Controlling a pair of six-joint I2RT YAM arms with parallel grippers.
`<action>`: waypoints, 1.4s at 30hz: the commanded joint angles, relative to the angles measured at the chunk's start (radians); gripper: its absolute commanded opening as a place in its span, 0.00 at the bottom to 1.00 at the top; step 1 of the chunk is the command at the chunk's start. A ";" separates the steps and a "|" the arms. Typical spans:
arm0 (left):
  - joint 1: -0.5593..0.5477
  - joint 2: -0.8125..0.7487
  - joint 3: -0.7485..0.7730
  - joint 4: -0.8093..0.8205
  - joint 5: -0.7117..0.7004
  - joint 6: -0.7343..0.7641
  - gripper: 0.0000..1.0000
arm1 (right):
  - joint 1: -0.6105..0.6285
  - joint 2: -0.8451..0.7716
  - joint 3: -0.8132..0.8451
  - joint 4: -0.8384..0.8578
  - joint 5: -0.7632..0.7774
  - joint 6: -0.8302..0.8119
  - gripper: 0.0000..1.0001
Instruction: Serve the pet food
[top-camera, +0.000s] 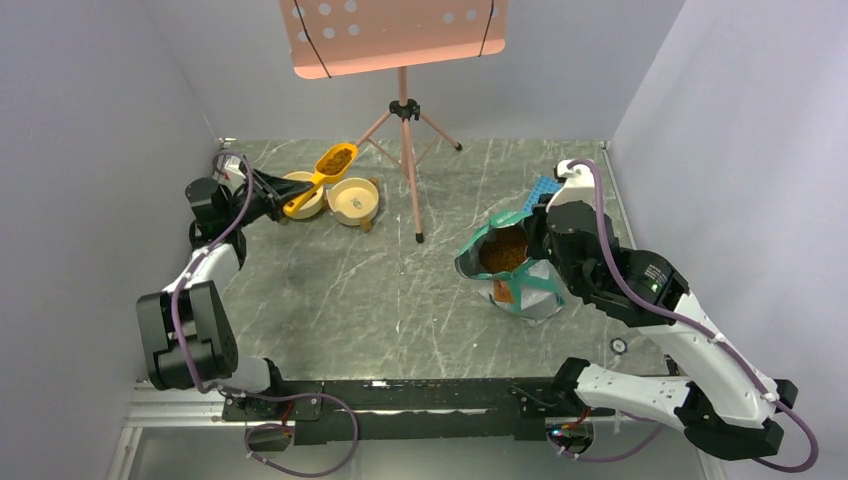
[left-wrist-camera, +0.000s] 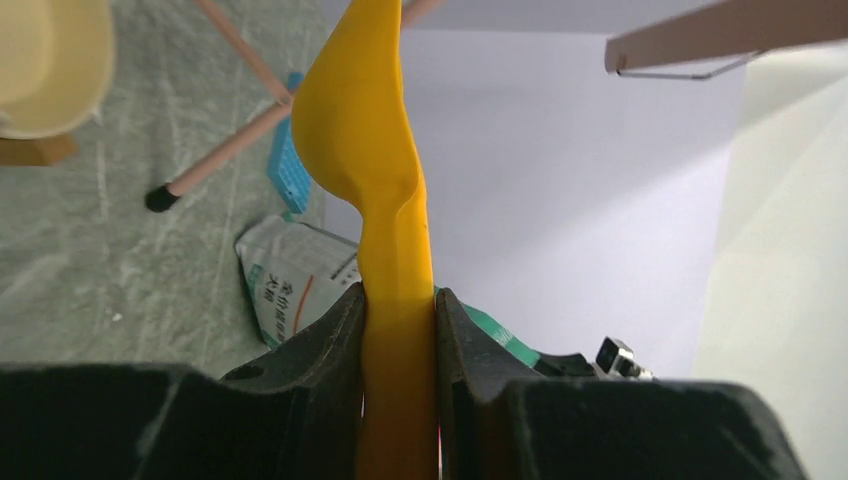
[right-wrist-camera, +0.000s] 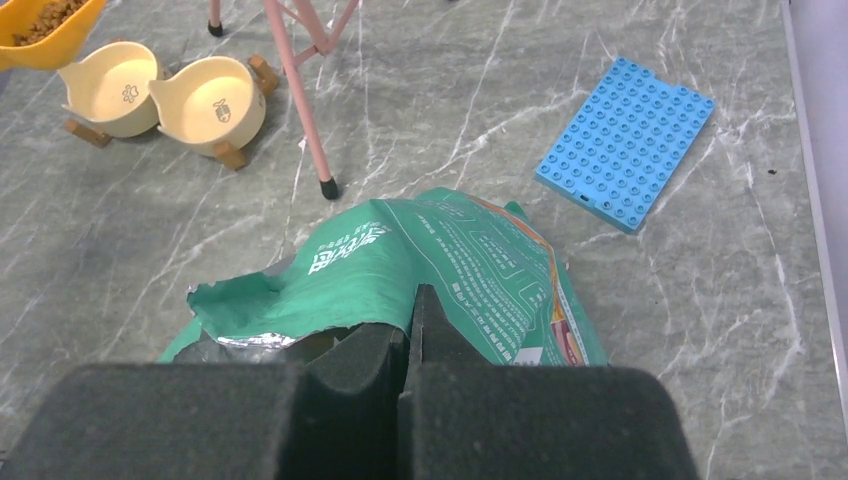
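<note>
Two bowls side by side far left on the bench, scoop of pet food over the left one; bag right, block plate behind it.

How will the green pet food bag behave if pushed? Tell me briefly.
Probably floppy: the pet food bag has a creased rim that folds where the right gripper pinches it. Likely bottom-heavy, with kibble filling it. Pushed near the top, it may tip and spill, since it stands open.

scoop: underside only; contents hidden, tip cut off
bag: mouth mostly behind right gripper, seemingly pinched
</note>
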 joint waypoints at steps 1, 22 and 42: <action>0.041 0.057 0.073 -0.081 0.069 0.158 0.00 | -0.005 -0.051 0.048 -0.007 0.019 -0.022 0.00; 0.032 0.379 0.451 -0.833 -0.032 0.646 0.00 | -0.005 -0.022 0.082 0.013 0.030 -0.063 0.00; -0.147 0.470 0.891 -1.524 -0.546 0.866 0.00 | -0.005 -0.010 0.057 0.036 -0.009 -0.055 0.00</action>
